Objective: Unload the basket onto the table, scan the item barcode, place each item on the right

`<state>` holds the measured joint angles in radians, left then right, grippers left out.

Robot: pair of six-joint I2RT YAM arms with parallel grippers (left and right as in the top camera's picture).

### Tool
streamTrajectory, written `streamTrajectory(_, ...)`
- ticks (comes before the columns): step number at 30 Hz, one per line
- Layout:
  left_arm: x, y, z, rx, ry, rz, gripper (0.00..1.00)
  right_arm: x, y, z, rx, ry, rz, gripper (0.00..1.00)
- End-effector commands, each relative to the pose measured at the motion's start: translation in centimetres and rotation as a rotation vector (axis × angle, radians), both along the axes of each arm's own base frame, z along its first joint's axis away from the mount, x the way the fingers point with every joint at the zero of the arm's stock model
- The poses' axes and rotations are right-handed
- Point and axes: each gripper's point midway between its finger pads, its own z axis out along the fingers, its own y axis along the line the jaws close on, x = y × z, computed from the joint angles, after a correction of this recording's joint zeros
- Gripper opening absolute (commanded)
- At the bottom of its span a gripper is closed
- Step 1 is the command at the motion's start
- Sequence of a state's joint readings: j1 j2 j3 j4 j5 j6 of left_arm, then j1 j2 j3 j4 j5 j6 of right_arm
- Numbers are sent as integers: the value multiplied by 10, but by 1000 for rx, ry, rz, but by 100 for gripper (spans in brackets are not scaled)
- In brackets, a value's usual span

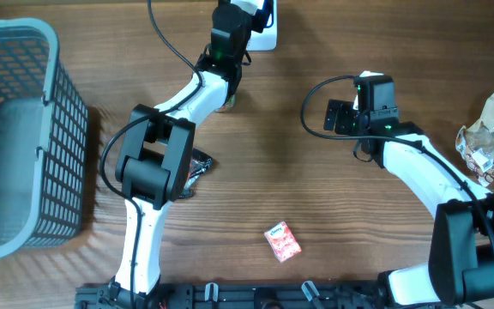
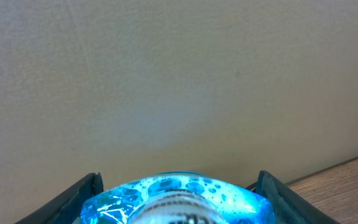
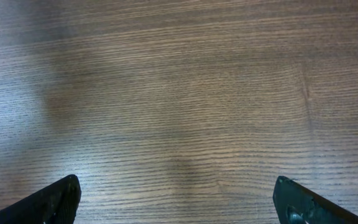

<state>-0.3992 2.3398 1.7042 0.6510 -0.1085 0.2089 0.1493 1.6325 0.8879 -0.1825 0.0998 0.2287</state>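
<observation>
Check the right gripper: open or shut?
The right gripper is open: its fingers sit at opposite edges of the wrist view, only table between them.

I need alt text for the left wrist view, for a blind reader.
The left hand holds a shiny blue item with a white label between its dark fingers. Behind is a plain beige surface; wooden table shows at lower right.

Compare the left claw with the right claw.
The left claw is closed on a blue item; the right claw is open and empty. The left claw faces a plain pale surface; the right claw faces the bare wooden table. Both have dark fingers.
</observation>
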Motion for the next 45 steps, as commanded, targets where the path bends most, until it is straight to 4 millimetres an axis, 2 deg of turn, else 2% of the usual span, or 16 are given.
streamTrajectory(1, 2, 1, 14, 3, -51, 16, 37, 2, 1, -2, -3, -2, 19, 100)
streamTrajectory(11, 6, -1, -10, -1, -61, 15, 36, 3, 1, -2, -3, -2, 19, 100)
streamTrajectory(15, 6, -1, -5, -9, -80, 16, 36, 3, 1, -2, -3, -2, 18, 100)
streamTrajectory(23, -1, 0, 38, -60, -195, 17, 35, 2, 3, -2, 8, 2, 26, 100)
streamTrajectory(25, -8, -4, 58, -74, -187, 31, 35, 1, 19, -2, 85, 4, 76, 100)
streamTrajectory(28, -23, -25, 68, -83, -82, -10, 34, 6, 35, 5, 195, -18, 88, 100)
streamTrajectory(31, -39, -33, 87, -115, -11, -32, 34, 5, 46, 12, 274, -22, 96, 100)
streamTrajectory(34, -55, -25, 124, -131, -9, -34, 35, 5, 48, 28, 311, -53, 114, 100)
streamTrajectory(36, -69, -20, 140, -190, 50, -37, 35, 2, 49, 47, 397, -71, 103, 100)
streamTrajectory(38, -85, -14, 141, -308, 190, -35, 36, -3, 42, 69, 502, -86, 102, 100)
streamTrajectory(40, -100, -17, 137, -410, 316, -78, 36, -14, 34, 94, 639, -98, 148, 100)
streamTrajectory(43, -133, -31, 140, -544, 510, -197, 37, -34, 20, 139, 1025, -75, 190, 100)
streamTrajectory(45, -152, -39, 141, -634, 624, -255, 36, -51, 19, 166, 1247, -12, 240, 100)
